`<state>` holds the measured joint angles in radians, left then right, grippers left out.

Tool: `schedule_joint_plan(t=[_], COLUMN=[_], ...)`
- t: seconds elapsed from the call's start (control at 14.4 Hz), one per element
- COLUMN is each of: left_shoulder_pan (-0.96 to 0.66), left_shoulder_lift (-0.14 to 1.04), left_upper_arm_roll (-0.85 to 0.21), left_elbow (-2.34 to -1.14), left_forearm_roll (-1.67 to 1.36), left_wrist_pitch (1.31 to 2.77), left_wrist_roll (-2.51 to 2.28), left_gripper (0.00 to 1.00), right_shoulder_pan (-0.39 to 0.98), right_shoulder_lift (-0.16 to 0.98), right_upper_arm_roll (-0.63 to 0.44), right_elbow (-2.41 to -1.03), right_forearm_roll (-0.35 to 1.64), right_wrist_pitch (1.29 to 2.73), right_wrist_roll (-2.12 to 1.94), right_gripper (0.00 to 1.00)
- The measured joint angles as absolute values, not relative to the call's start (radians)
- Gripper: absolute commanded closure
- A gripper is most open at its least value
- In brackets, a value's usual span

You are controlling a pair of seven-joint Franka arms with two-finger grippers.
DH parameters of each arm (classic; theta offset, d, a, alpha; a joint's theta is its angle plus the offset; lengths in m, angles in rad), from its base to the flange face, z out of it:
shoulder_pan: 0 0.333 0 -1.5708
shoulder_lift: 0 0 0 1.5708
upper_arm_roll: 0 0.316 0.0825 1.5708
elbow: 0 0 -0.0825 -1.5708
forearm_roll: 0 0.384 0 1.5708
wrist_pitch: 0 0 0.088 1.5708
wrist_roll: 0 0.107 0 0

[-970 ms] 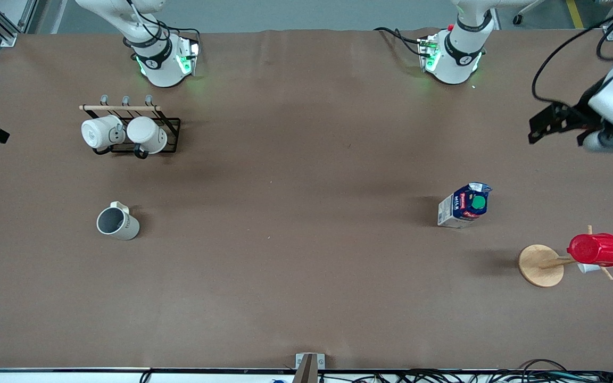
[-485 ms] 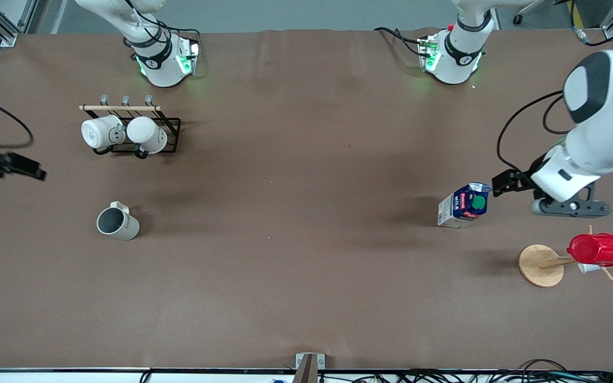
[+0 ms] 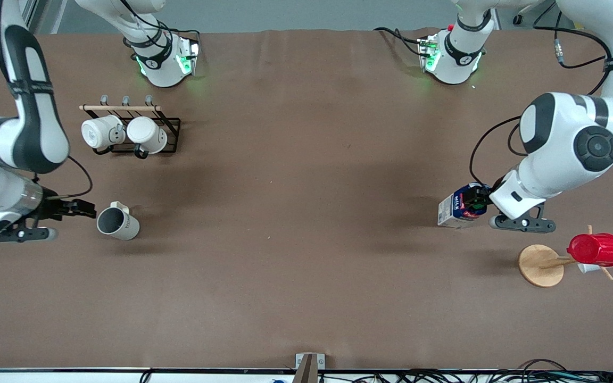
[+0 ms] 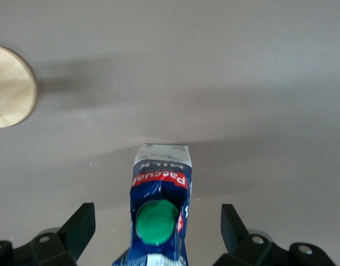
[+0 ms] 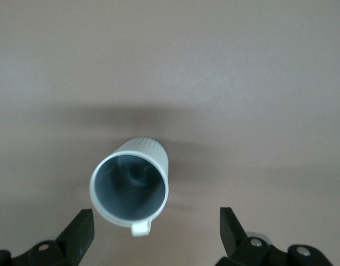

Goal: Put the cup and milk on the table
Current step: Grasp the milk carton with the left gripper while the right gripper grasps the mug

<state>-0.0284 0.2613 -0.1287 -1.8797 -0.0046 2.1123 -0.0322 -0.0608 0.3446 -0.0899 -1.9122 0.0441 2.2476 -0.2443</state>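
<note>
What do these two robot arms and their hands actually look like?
Both arms are glossy white with rounded segments and dark grey or black bands and round caps at the joints. Thin black cables loop alongside them. Each base glows green. The left hand and right hand are black, each with two flat, wedge-shaped fingers on a dark grey bar with screw holes.

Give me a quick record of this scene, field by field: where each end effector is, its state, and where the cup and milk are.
left end effector: open, fingers either side of the milk
right end effector: open, beside the cup
milk: upright on the table, toward the left arm's end
cup: upright on the table, toward the right arm's end
grasped: nothing yet
</note>
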Motion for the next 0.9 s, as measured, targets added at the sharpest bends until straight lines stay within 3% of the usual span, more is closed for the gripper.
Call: schedule_joint_plan(t=[0.14, 0.35, 0.62, 0.76, 0.83, 0.9], left_shoulder_pan=[-0.027, -0.026, -0.026, -0.026, -0.026, -0.027], left_shoulder_lift=[0.268, 0.269, 0.268, 0.267, 0.264, 0.261], left_upper_arm_roll=[-0.129, -0.128, -0.128, -0.128, -0.128, -0.129], left_elbow=[-1.919, -1.949, -1.963, -1.963, -1.962, -1.958], left_forearm_roll=[-0.002, -0.001, -0.001, -0.001, -0.001, -0.001], left_wrist_pitch=[2.163, 2.181, 2.181, 2.181, 2.181, 2.182], left_wrist_roll=[-0.032, -0.032, -0.032, -0.032, -0.032, -0.032], left_gripper=[0.14, 0.39, 0.6, 0.68, 0.69, 0.69], right_shoulder_pan=[-0.061, -0.06, -0.055, -0.055, -0.055, -0.055], right_shoulder_lift=[0.366, 0.381, 0.402, 0.413, 0.416, 0.418], right_upper_arm_roll=[-0.09, -0.09, -0.089, -0.089, -0.089, -0.089], right_elbow=[-1.976, -2.027, -2.054, -2.054, -2.054, -2.054], right_forearm_roll=[0.044, 0.044, 0.044, 0.044, 0.044, 0.044], right_wrist_pitch=[2.354, 2.442, 2.509, 2.522, 2.524, 2.524], right_wrist_roll=[-0.277, -0.308, -0.312, -0.312, -0.309, -0.299], right_gripper=[0.02, 0.18, 0.57, 0.9, 0.99, 1.0])
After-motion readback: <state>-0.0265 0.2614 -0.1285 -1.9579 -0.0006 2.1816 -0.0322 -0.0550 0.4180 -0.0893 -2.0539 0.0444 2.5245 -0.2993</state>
